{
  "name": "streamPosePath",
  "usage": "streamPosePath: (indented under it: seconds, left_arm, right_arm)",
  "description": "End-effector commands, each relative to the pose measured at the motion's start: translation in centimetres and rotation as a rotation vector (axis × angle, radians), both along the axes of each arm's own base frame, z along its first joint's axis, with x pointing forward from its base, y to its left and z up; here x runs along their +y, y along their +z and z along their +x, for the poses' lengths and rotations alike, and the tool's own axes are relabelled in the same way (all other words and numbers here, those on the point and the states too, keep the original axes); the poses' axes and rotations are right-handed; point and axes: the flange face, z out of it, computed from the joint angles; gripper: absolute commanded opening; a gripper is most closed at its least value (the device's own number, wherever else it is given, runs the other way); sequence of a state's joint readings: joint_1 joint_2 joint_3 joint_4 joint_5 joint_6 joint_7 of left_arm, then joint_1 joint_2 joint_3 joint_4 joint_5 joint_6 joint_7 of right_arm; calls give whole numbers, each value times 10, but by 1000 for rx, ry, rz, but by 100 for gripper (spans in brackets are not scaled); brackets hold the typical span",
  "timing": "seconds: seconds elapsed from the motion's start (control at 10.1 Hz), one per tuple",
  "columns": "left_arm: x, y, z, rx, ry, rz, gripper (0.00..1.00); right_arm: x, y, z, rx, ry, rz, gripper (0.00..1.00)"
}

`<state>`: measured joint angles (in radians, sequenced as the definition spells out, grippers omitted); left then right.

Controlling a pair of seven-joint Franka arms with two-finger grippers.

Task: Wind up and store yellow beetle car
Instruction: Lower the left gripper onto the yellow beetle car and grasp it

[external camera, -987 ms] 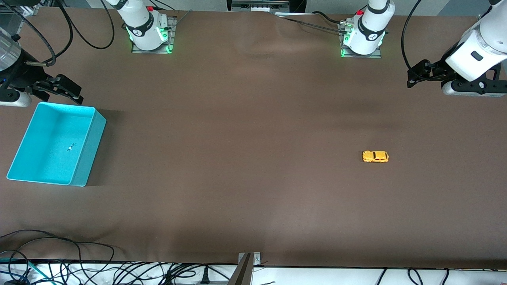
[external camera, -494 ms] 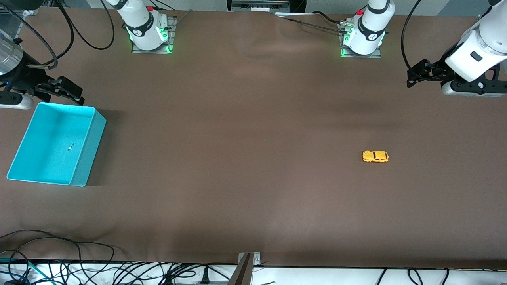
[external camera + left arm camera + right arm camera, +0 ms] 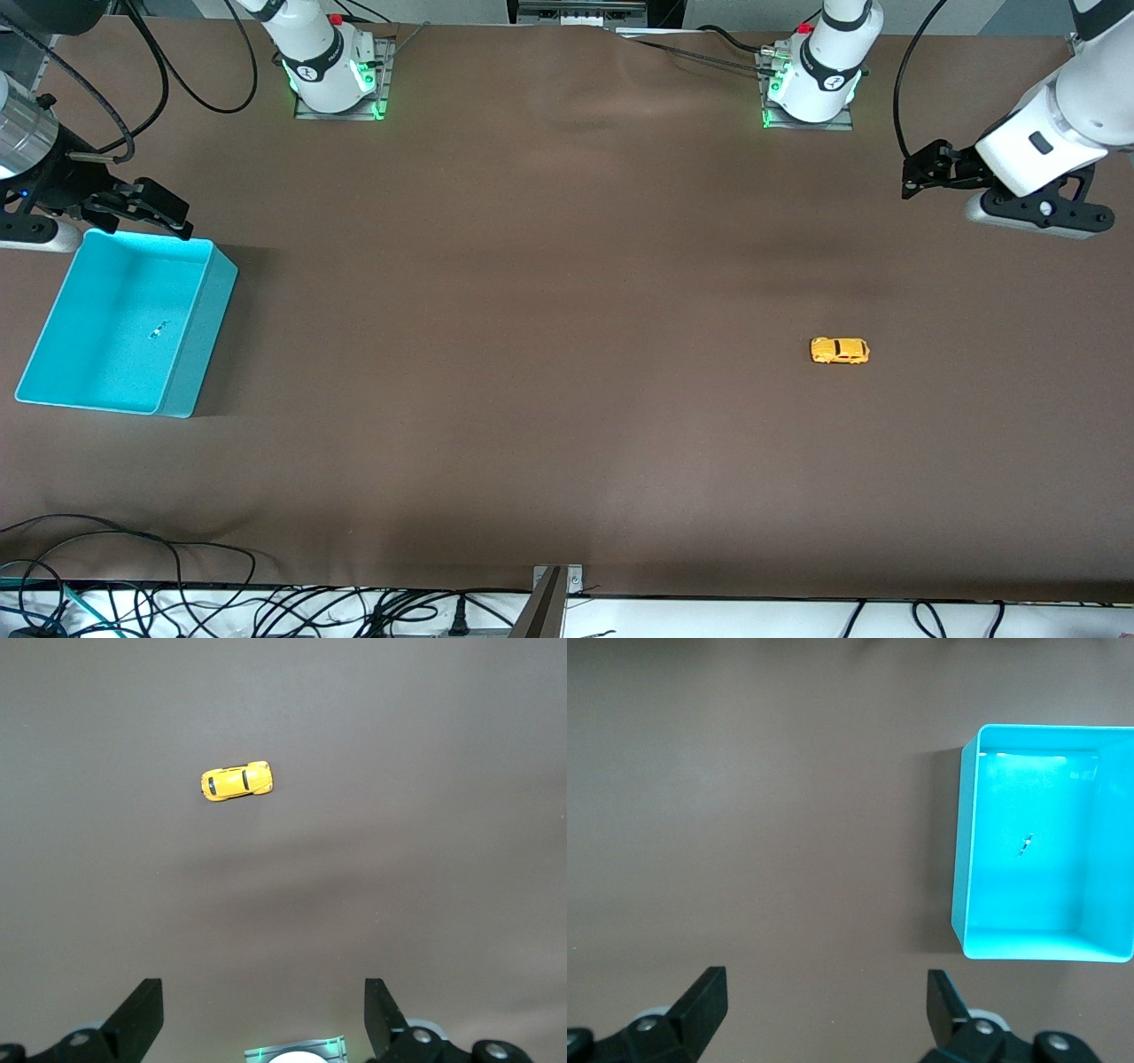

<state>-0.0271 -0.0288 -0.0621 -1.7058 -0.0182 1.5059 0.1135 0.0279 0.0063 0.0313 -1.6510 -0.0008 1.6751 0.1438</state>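
Yellow beetle car (image 3: 840, 351) (image 3: 236, 781): on wheels on the brown counter (image 3: 549, 354), toward the left arm's end, at four o'clock from counter centre.
Turquoise bin (image 3: 124, 323) (image 3: 1041, 842): right arm's end, nine o'clock; a tiny speck inside.
Left claw (image 3: 917, 173) (image 3: 264, 1019): released, empty, above bare counter.
Right claw (image 3: 151, 208) (image 3: 824, 1010): released, empty, above the bin's farther rim.

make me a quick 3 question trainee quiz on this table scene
1. True or false: the tiny yellow beetle-shaped toy car lies inside the turquoise plastic bin.
2. Which is over the bin's rim: (a) left pincer (b) right pincer?
3. Fill in: both pincers are ____.

Key: 1 false, the car sits on the brown table; 2 b; 3 open.
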Motion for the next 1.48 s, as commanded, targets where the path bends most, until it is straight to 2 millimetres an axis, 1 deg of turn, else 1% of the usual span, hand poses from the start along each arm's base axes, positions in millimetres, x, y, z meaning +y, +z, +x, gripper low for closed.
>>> streamPosePath:
  seconds: [0.0, 0.1, 0.3, 0.39, 0.49, 0.69, 0.79, 0.89, 0.99, 1.09, 1.28, 1.38]
  left_arm:
    - [14, -22, 8, 41, -151, -50, 100]
    - [30, -35, 15, 55, -224, -73, 100]
    - [55, -70, 27, 55, -402, -124, 100]
    - [64, -89, 29, 40, -480, -140, 100]
    - [70, -110, 27, 29, -549, -146, 100]
    - [76, -141, 25, 19, -681, -92, 100]
    - [79, -157, 25, 10, -733, -97, 100]
    - [85, -174, 30, 7, -813, -114, 100]
    - [95, -198, 38, 2, -877, -132, 100]
    - [98, -220, 41, 0, -951, -147, 100]
    - [94, -250, 31, -32, -1046, -143, 100]
    - [85, -267, 27, -73, -1101, -125, 100]
  right_arm:
    - [-1, 1, 3, 2, 11, 21, 100]
    - [-1, 1, 3, 2, 11, 21, 100]
    - [-1, -3, 5, 10, 11, 21, 100]
    - [-1, -4, 6, 7, 11, 21, 100]
    - [-3, -9, 9, 11, 7, 21, 100]
    - [-4, -15, 15, 9, 5, 17, 100]
    - [-4, -16, 16, 8, 2, 11, 100]
    - [-4, -18, 18, 4, 2, 10, 100]
    - [-5, -22, 19, 10, 2, 8, 100]
    - [-4, -21, 19, 11, 2, 9, 100]
    - [-9, -15, 15, 12, 1, 10, 100]
    - [-16, -9, 11, 17, -8, 9, 100]
